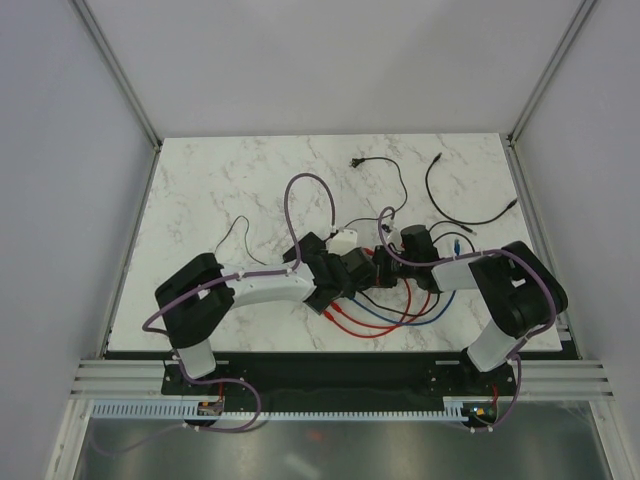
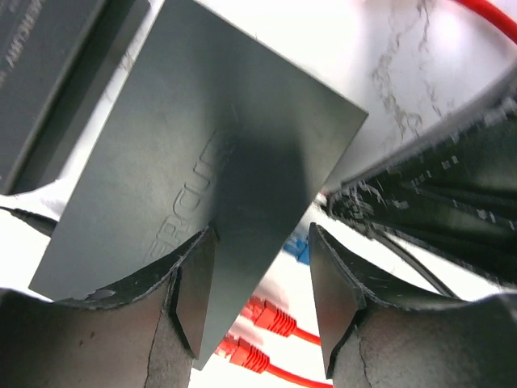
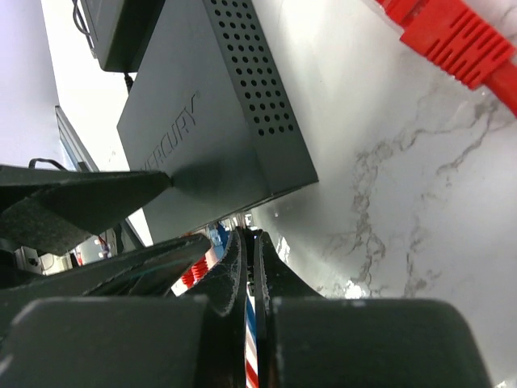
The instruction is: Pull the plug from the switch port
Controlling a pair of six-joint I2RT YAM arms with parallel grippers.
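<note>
Closest to us in the left wrist view stand the left gripper's [image 2: 262, 242] two fingers [image 2: 194, 303], partly apart. Between them runs one corner of the switch [image 2: 218, 137], a flat matte-black box with lettering on its top face. We see one pad lying against that face while the other stands clear of the box edge, so the jaws straddle the corner without clamping it. In the gap beside that edge we see a blue plug [image 2: 299, 246] and, lower down, two red plugs [image 2: 271, 317] side by side. We cannot tell whether they sit in the ports, since the port side is hidden.

From the right wrist, the right gripper [image 3: 249, 242] has its fingers pressed together, with only a thin slit between them. Its tips sit just beside the switch's near lower edge. We cannot tell whether anything is pinched in that slit. A loose red plug [image 3: 452, 40] lies on the marble well apart from the switch, and a smaller black box [image 3: 121, 32] lies just past the switch's far end.

From above, we find both arms reaching to the middle of the table [image 1: 230, 190], toward its near side. The grippers meet over the switch and hide most of it. Red cables [image 1: 365, 330] and a blue cable [image 1: 425, 315] loop toward the near edge. Two thin black cords [image 1: 470, 205] lie toward the far side.
</note>
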